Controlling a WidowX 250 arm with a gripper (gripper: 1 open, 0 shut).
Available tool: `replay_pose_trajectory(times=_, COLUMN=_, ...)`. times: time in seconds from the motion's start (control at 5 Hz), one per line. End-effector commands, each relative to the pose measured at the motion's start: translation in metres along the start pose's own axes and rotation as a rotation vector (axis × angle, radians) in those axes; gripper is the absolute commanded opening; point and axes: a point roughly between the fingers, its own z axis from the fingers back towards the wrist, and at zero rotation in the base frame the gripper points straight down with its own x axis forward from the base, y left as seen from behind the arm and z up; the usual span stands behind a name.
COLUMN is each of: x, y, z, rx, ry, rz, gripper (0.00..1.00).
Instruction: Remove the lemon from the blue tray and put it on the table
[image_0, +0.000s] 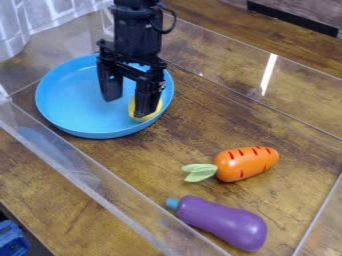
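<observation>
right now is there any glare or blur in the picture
In the camera view: a thin bright streak of glare on the table; hazy reflections along the clear wall; the dark pincer shows little detail; carrot and eggplant look fairly sharp.

Tray (64, 108) smooth plastic; table (190, 136) wood-grained; eggplant (222, 221) glossy.

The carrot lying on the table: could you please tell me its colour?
Orange with darker streaks, as the camera view shows for the carrot.
</observation>
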Motion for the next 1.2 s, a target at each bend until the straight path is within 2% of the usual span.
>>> replay_pose_trajectory(times=0.0, x=0.013, y=0.013, z=0.017, rx=-0.004, ry=-0.084, rz=-0.005, gripper=1.0)
replay_pose_trajectory(times=0.6, x=0.031, y=0.032, z=0.008, rx=-0.019, ry=-0.114, rz=-0.014, gripper=1.0)
replay_pose_trajectory(times=1.0, x=0.038, y=0.042, z=0.004, rx=-0.015, ry=-0.12, rz=-0.005, gripper=1.0)
